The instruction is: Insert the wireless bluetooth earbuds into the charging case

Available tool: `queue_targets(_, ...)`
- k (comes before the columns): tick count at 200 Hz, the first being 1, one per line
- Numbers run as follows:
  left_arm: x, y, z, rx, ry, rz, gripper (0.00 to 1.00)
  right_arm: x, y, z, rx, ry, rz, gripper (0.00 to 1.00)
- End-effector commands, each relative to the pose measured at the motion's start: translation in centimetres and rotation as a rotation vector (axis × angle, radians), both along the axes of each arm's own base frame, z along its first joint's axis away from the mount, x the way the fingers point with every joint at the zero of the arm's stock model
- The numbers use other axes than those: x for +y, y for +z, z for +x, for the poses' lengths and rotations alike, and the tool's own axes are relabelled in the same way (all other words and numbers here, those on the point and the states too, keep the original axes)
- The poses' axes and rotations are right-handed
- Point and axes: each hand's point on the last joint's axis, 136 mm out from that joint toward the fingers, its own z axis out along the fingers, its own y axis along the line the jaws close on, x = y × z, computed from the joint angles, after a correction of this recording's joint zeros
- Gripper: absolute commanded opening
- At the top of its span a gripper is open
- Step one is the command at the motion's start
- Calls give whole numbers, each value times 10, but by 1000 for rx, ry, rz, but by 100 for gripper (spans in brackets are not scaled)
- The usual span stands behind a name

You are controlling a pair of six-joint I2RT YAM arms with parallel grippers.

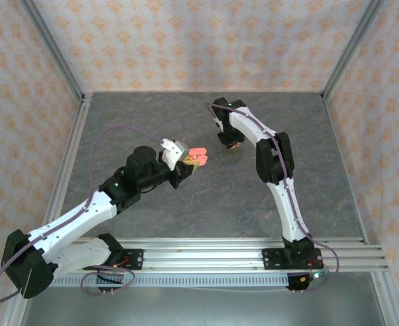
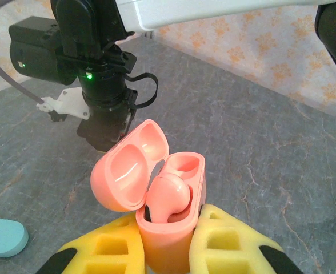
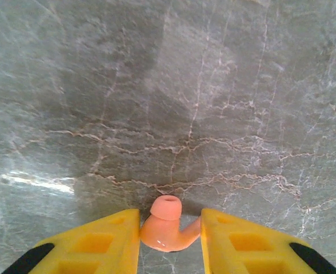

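Note:
My left gripper (image 2: pixel 169 234) is shut on a salmon-pink charging case (image 2: pixel 167 242), held upright above the table, also seen as the case (image 1: pixel 198 157) from above. Its lid (image 2: pixel 127 171) hangs open to the left. One pink earbud (image 2: pixel 168 197) sits in the near socket; the far socket (image 2: pixel 185 164) is empty. My right gripper (image 3: pixel 170 231) points down at the table, shut on a second salmon-pink earbud (image 3: pixel 163 228), its silicone tip sticking out from between the fingers. From above, the right gripper (image 1: pixel 231 142) is just right of the case.
A light blue oval case (image 2: pixel 2 237) lies on the grey marbled table (image 1: pixel 308 176) to the left of my left gripper. The right arm's wrist (image 2: pixel 102 97) hangs just beyond the open case. Aluminium frame posts and patterned walls enclose the table.

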Motion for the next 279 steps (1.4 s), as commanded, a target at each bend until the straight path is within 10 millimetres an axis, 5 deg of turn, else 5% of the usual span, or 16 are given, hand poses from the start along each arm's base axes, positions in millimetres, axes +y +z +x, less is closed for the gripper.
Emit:
queue_targets(1, 4, 18, -3, -23, 21, -32, 0, -8, -12, -12, 59, -12, -17, 33)
queue_targets(58, 12, 22, -10, -21, 49, -52, 0, -6, -15, -16, 88, -21, 11, 25)
queue_targets(125, 20, 27, -17, -28, 78, -74, 0, 2, 23, -29, 78, -70, 102, 17)
queue_targets(155, 20, 29, -18, -26, 73, -71, 0, 7, 33, -59, 157, -103, 166, 16)
queue_targets(204, 21, 25, -20, -15, 73, -69, 0, 6, 4, -129, 376, -85, 90, 15)
queue_targets(238, 21, 26, -21, -13, 69, -65, 0, 26, -9, -145, 466, -54, 75, 22)
queue_targets(279, 24, 25, -23, -7, 78, -65, 0, 61, 13, -120, 361, -52, 175, 40)
